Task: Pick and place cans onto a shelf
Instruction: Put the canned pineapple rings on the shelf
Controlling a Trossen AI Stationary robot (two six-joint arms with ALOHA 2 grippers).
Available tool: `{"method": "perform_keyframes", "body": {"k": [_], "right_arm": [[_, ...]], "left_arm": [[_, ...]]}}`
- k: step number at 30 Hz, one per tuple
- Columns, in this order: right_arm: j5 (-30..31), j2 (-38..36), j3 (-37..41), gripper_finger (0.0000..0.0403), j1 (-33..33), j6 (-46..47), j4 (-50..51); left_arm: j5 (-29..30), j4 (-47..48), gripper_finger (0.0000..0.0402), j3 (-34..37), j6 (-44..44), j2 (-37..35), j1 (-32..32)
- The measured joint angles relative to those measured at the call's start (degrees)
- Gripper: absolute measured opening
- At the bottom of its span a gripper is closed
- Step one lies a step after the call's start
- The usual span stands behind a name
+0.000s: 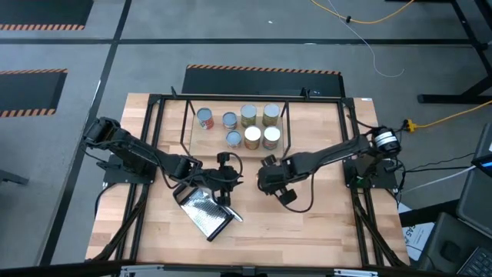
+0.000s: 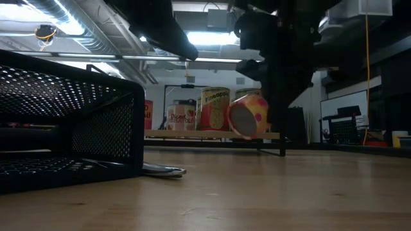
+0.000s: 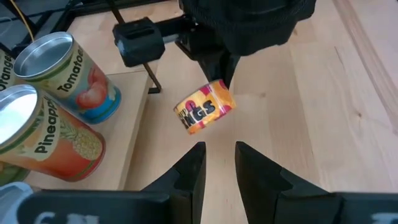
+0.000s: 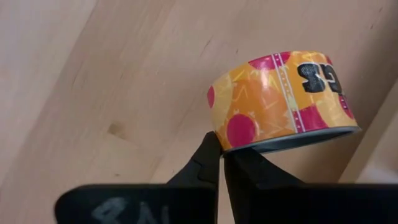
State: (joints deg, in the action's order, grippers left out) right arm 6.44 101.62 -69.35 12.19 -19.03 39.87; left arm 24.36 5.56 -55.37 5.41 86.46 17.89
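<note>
Centrally in the high view, the right claw (image 4: pixel 219 163) pinches the rim of a short yellow-and-pink tin can (image 4: pixel 283 102), tilted above the wooden surface (image 1: pixel 323 223). Light, rigid and slick, it could pivot; gripping its sides seems safer. Left claw (image 3: pixel 219 155) hovers open nearby, narrowing room toward the black-rod shelf (image 1: pixel 186 123).

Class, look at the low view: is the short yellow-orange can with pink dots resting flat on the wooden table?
No: the short yellow-orange can with pink dots hangs tilted above the wooden table, pinched by the right gripper.
</note>
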Motion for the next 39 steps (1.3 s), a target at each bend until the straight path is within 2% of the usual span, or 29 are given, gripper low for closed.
{"method": "perform_keyframes", "body": {"k": [17,20,24,32,39], "right_arm": [[0.08,4.48,-0.04,0.0028,0.02,-3.87,2.92],[1.51,6.21,-0.34,0.0028,0.06,-3.95,4.28],[6.55,7.31,-0.21,0.0029,0.02,-3.68,4.91],[7.54,7.41,-0.79,0.003,0.0,-3.72,4.72],[7.34,7.46,-1.64,0.0066,0.0,-3.73,4.52]], "left_arm": [[0.0,0.0,0.0079,0.01,0.0,0.0,0.01],[0.0,0.0,0.0079,0.02,0.0,0.0,0.01],[0.0,0.0,0.0078,0.02,-0.02,0.0,0.0],[0.0,0.0,0.0078,0.02,-0.02,-0.02,0.0],[0.01,0.01,0.0078,0.02,-0.02,-0.02,0.0]]}}
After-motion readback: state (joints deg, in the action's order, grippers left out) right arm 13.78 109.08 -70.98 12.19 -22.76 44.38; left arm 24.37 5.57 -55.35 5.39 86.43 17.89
